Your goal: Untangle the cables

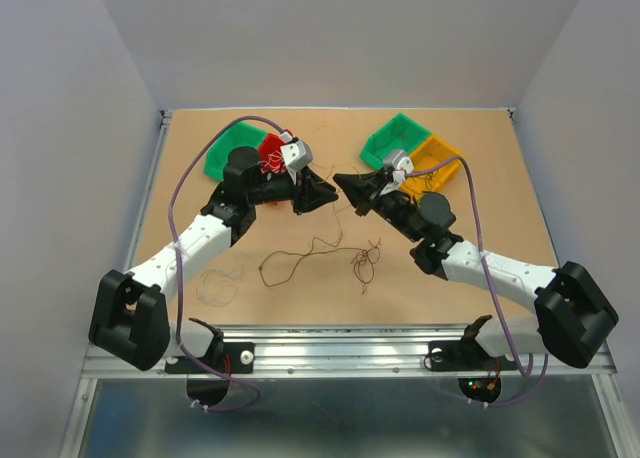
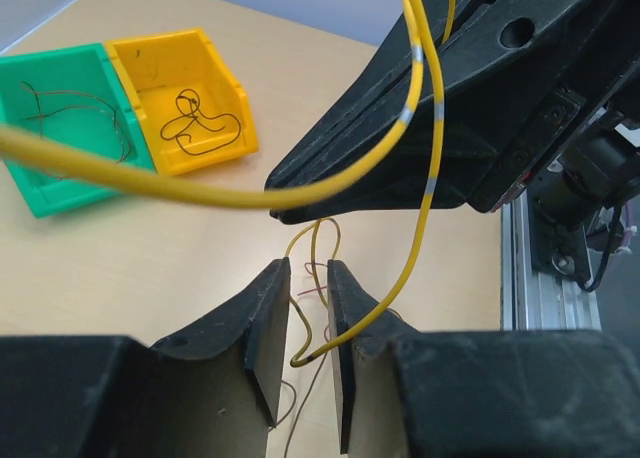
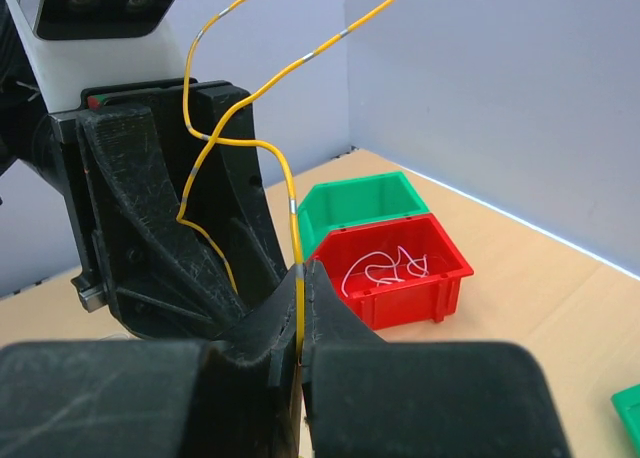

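Note:
A thin yellow cable with grey bands is pinched in my right gripper, which is shut on it. From there it loops up and across to my left gripper. The left gripper is open, and a bend of the cable hangs loose in the gap between its fingers. Both grippers meet tip to tip above the table's middle, left and right. Below them on the table lie a brown strand, a reddish clump and a pale loop.
At the back left stand a green bin and a red bin that holds a white wire. At the back right, a green bin and a yellow bin each hold dark wires. A metal rail runs along the near edge.

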You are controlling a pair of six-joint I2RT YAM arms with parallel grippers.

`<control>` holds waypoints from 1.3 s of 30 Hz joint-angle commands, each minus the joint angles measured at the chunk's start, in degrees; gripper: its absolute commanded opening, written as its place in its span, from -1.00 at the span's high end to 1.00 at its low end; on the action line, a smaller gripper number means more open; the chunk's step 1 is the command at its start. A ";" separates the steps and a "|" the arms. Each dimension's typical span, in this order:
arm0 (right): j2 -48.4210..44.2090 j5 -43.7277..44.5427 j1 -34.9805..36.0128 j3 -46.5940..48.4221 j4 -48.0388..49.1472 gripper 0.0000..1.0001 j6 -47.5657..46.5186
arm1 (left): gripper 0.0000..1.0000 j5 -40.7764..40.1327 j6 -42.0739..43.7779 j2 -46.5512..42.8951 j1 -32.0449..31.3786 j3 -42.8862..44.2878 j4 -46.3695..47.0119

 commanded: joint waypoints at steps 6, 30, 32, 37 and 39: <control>0.12 -2.34 0.50 4.22 2.05 0.99 0.52 | 0.22 2.69 -0.29 -0.80 0.16 2.83 1.76; -0.84 5.80 0.50 0.19 5.56 0.04 3.16 | 1.00 -7.14 5.23 6.05 0.85 13.17 -12.54; -2.51 10.29 0.50 -2.09 5.47 -0.28 4.12 | 1.00 -11.45 8.48 7.54 2.35 16.96 -21.76; -6.82 16.90 0.50 -10.88 5.47 -0.54 6.05 | 1.00 -21.38 15.52 7.99 7.18 21.03 -30.93; -9.01 17.00 0.50 -14.21 5.56 -0.55 7.02 | 1.00 -28.03 17.97 6.76 9.63 20.59 -30.23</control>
